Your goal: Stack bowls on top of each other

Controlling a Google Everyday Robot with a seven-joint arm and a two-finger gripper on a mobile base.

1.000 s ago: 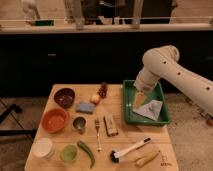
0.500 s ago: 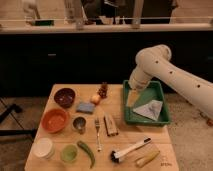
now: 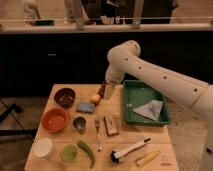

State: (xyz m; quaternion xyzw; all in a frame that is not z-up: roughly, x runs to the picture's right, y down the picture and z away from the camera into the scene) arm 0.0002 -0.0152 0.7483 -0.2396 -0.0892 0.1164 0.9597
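A dark maroon-brown bowl (image 3: 64, 96) sits at the table's back left. A slightly larger orange-red bowl (image 3: 55, 119) sits just in front of it, apart from it. Both are empty and upright. My gripper (image 3: 108, 90) hangs from the white arm (image 3: 150, 72) above the table's back middle, to the right of the maroon bowl, near a small orange fruit (image 3: 95, 98) and a dark red bunch of grapes. It holds nothing that I can see.
A green tray (image 3: 131, 111) with a grey cloth (image 3: 149, 109) stands at the right. A blue sponge (image 3: 85, 107), metal cup (image 3: 79, 123), fork (image 3: 98, 133), wooden block (image 3: 110, 124), white container (image 3: 43, 147), green cup (image 3: 69, 153), green pepper (image 3: 87, 152) and brush (image 3: 129, 150) lie around.
The arm has swung left, carrying the gripper from over the green tray to the table's back middle, closer to the bowls. The bowls have not moved.
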